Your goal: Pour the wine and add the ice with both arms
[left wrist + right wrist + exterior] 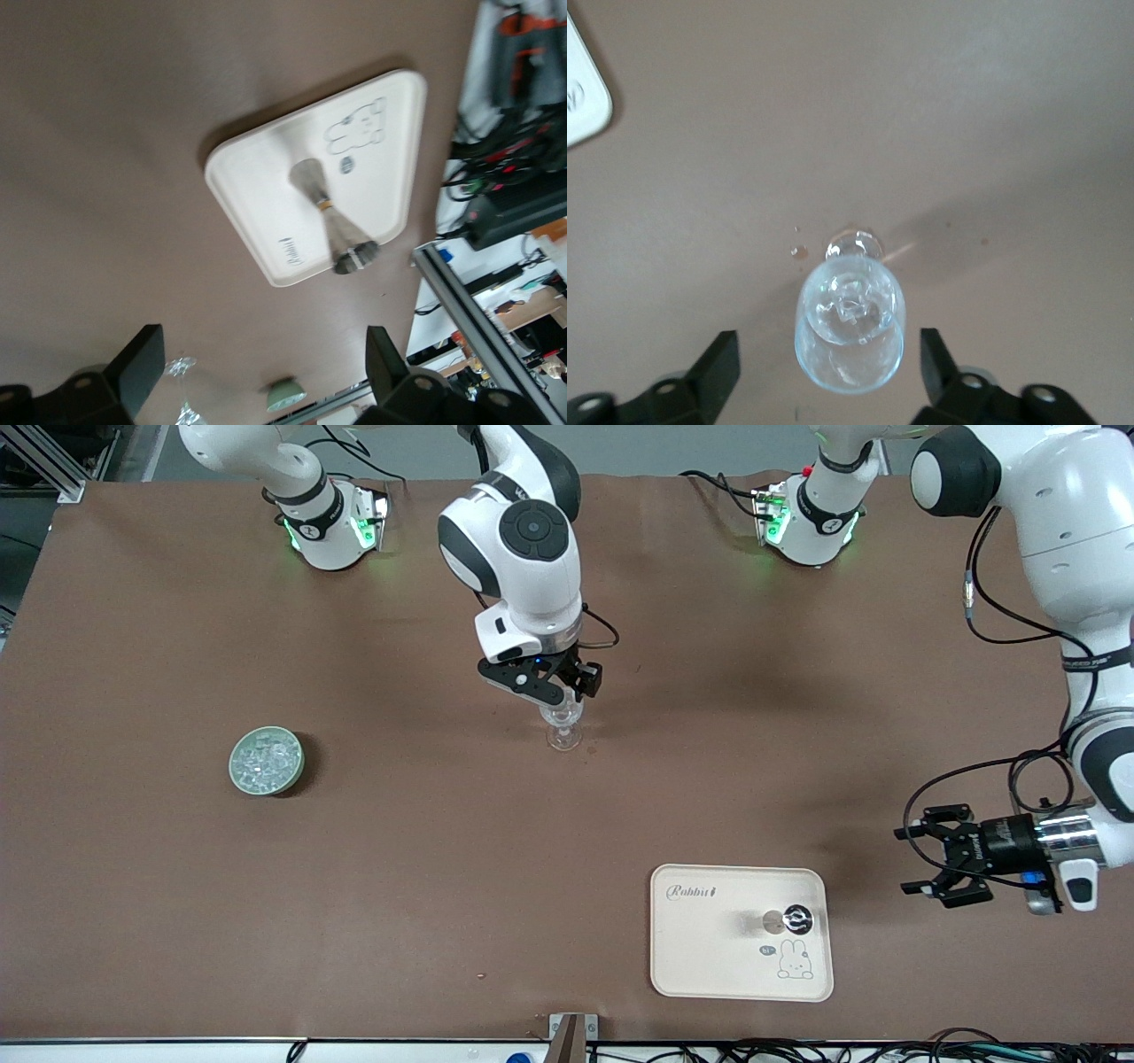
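The wine glass (564,722) stands straight up with ice (849,310) inside, under the wide-open, empty right gripper (560,687).

Front looks down; wrists share the glass (850,332).

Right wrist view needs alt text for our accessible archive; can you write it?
The open right gripper hangs directly over an upright wine glass with ice in its bowl, standing on the brown table. A cream tray corner shows at the edge.
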`<state>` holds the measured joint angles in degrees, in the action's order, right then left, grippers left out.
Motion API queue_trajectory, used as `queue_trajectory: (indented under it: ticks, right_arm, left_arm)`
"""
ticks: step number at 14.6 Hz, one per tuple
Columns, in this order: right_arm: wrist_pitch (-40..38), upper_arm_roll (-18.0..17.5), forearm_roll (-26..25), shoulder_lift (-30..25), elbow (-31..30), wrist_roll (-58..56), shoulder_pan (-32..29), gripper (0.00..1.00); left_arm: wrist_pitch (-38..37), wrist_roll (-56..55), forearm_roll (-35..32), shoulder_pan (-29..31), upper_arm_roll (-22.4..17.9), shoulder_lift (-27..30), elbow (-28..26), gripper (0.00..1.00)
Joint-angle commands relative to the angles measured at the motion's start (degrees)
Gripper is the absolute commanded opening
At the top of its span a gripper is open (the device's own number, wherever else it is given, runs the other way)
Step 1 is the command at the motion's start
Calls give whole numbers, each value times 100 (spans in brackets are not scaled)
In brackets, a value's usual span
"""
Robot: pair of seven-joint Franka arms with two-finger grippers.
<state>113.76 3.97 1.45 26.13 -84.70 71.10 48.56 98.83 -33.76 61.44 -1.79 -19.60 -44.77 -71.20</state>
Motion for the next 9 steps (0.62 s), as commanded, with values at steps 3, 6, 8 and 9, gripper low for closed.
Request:
queue_trajectory:
  ticks: [3,6,8,9]
  right_arm:
    - [-266,16,-758,-590,42,-491,-732,100]
    - [-748,16,-901,-1153,50,-1647,-1636,100]
    - [-1187,16,-901,-1522,42,-2737,-2348,100]
    - [-1346,16,-892,-1654,42,-3142,-2726,100]
  left_arm:
    - [154,-60,-123,-5,-272,591,-26,100]
    - [93,-69,-184,-5,-421,986,-52,100]
    - [84,71,-1083,-58,-405,1399,-70,100]
    - [84,289,-1717,-93,-230,1593,-70,100]
